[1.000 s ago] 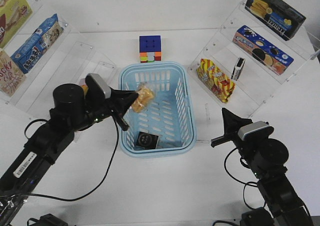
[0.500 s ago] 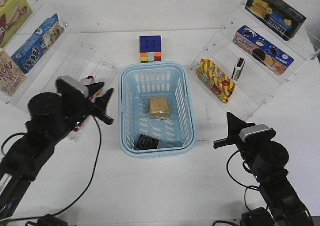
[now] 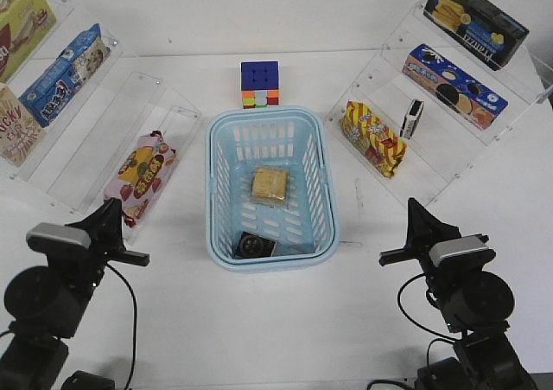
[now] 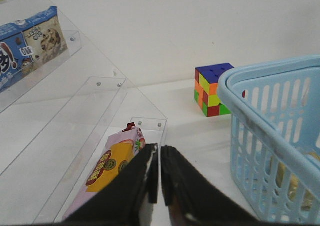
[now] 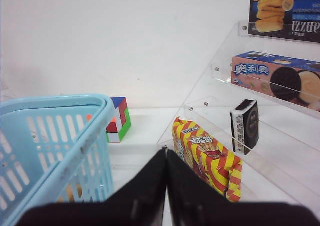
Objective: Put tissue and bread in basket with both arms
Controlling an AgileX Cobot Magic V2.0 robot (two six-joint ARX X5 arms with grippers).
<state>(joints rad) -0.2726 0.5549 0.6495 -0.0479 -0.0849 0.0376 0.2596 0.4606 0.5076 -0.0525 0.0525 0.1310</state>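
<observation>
The light-blue basket (image 3: 327,191) stands at the table's middle. The bread (image 3: 269,185) lies flat on its floor. The black tissue (image 3: 256,245) lies at its near end. My left gripper (image 3: 114,210) is at the front left, apart from the basket, jaws together and empty. In the left wrist view the gripper (image 4: 159,148) points past a pink-and-yellow snack packet (image 4: 112,161), with the basket's wall (image 4: 260,136) beside it. My right gripper (image 3: 416,210) is at the front right, shut and empty. In the right wrist view the gripper (image 5: 166,153) sits between the basket (image 5: 60,131) and a red-and-yellow packet (image 5: 210,158).
A Rubik's cube (image 3: 260,84) stands just behind the basket. Clear tiered shelves flank both sides, with snack boxes (image 3: 62,74) on the left and biscuit boxes (image 3: 454,86) on the right. A second black pack (image 3: 414,118) stands on the right shelf.
The left gripper let the bread drop into the basket and drew back to the front left. The right gripper drew back a little toward the front.
</observation>
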